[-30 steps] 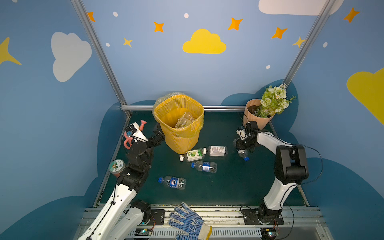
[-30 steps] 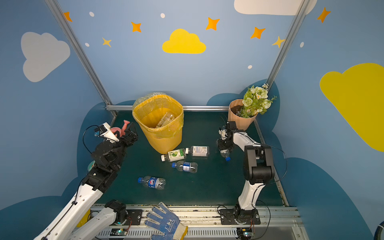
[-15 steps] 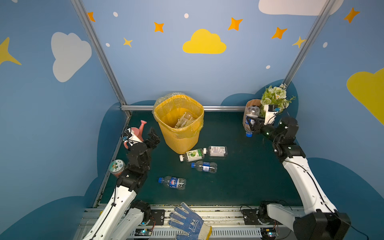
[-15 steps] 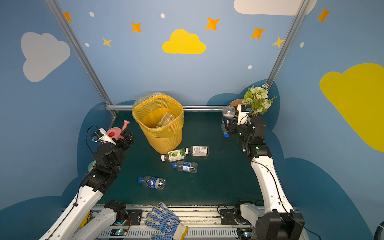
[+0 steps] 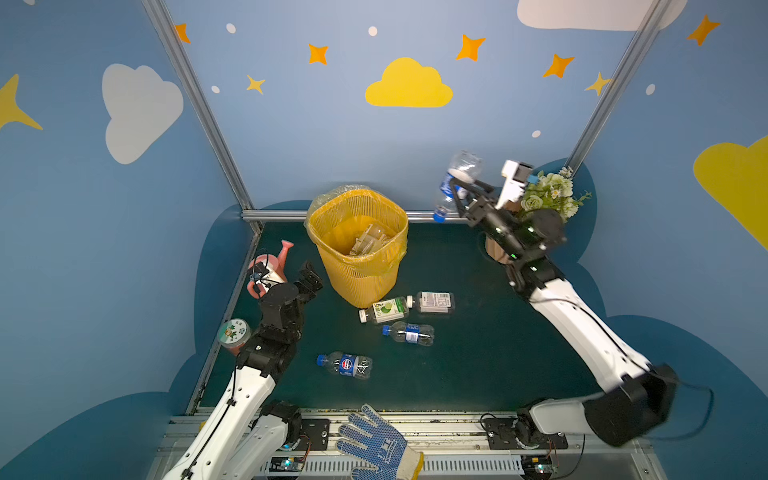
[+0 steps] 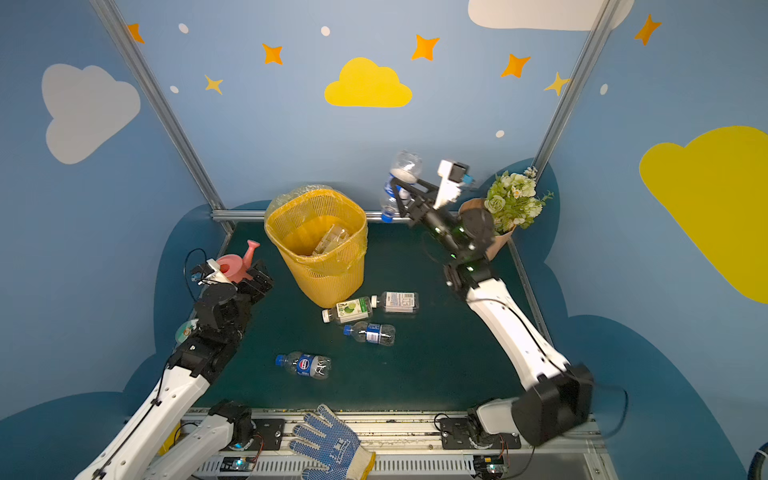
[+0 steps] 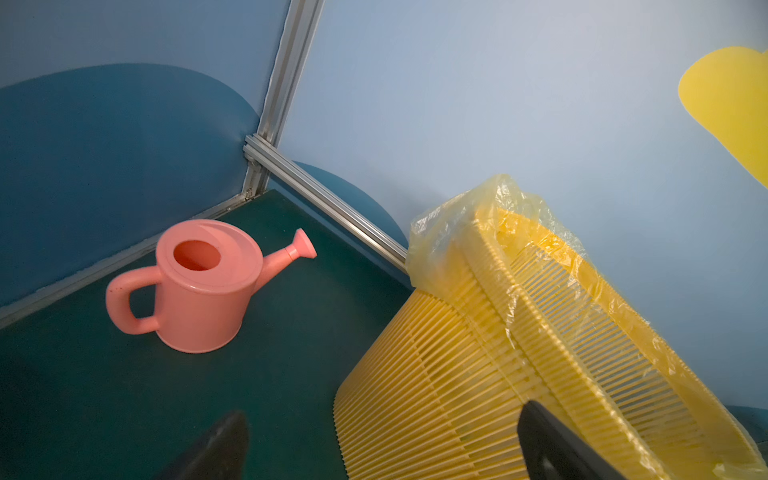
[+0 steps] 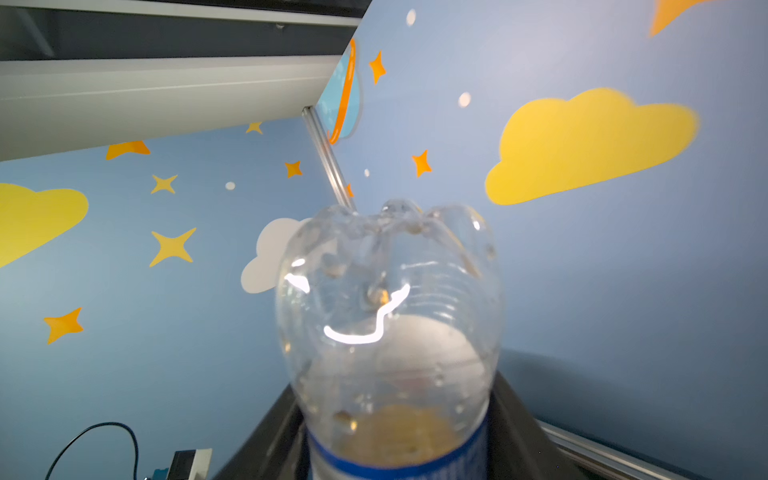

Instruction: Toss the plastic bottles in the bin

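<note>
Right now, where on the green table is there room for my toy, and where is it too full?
Bare: the wide green stretch between the three bunched bottles and the right arm; the near strip between the lone bottle and the front rail; the far patch between bin and flower pot. Crowded: in front of the bin, at those bottles.

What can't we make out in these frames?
1. Count of bottles in the bin: clear jumble, too small in both top views.
2. Most of the flower pot: behind the right arm in a top view.
</note>
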Robot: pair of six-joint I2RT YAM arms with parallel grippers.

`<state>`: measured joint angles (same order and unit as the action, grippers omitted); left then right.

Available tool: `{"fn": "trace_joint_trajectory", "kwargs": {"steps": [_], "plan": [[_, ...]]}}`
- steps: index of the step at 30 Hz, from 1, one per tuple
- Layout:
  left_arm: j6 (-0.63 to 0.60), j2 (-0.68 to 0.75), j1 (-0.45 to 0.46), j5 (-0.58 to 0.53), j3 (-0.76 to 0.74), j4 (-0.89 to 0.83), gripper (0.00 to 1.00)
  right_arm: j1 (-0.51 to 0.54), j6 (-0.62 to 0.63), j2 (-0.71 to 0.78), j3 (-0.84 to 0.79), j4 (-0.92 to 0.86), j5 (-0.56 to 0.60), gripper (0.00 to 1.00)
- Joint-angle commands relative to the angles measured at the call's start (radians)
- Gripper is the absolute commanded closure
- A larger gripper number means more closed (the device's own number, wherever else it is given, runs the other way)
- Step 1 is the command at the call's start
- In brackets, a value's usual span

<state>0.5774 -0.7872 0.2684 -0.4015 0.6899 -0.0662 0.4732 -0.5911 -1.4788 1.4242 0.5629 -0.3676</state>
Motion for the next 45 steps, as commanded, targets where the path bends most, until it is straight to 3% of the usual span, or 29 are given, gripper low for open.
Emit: {"fn": "trace_joint_trajectory", "kwargs": {"steps": [1,3,8,11,16,23,30,33,36,40,45], "plan": [[0.010,0.003,-0.005,0.024,0.025,-0.027,0.00,0.074,-0.041,-0.236,0.225,-0.107,-0.158,0.40],[0.001,0.016,-0.005,0.025,0.034,-0.053,0.00,0.078,-0.030,-0.328,0.372,-0.238,-0.211,0.21],[-0.055,0.071,-0.005,0.063,0.022,-0.036,0.00,0.067,0.159,-0.197,0.423,-0.466,-0.091,0.06],[-0.098,0.087,-0.005,0.123,0.000,0.025,0.00,0.038,0.229,-0.052,0.372,-0.478,-0.006,0.05],[-0.094,0.061,-0.004,0.134,0.028,0.029,0.00,-0.004,0.260,0.097,0.261,-0.469,0.033,0.04],[-0.085,0.056,0.010,0.152,0.018,0.030,0.00,-0.047,0.190,0.130,0.040,-0.418,0.059,0.05],[-0.121,0.084,0.072,0.083,-0.036,0.022,0.00,-0.113,0.131,0.153,-0.277,-0.396,0.082,0.05],[-0.128,0.080,0.094,0.071,-0.054,0.018,0.00,-0.114,0.278,0.149,-0.360,-0.506,0.107,0.06],[-0.118,0.083,0.101,0.064,-0.089,0.014,0.00,-0.116,0.515,0.125,-0.393,-0.648,0.112,0.06],[-0.088,0.073,0.102,0.030,-0.124,0.005,0.00,-0.119,0.696,0.080,-0.376,-0.768,0.111,0.06],[-0.030,0.024,0.087,-0.042,-0.135,-0.020,0.00,-0.113,0.883,-0.086,-0.272,-0.975,0.116,0.09]]}}
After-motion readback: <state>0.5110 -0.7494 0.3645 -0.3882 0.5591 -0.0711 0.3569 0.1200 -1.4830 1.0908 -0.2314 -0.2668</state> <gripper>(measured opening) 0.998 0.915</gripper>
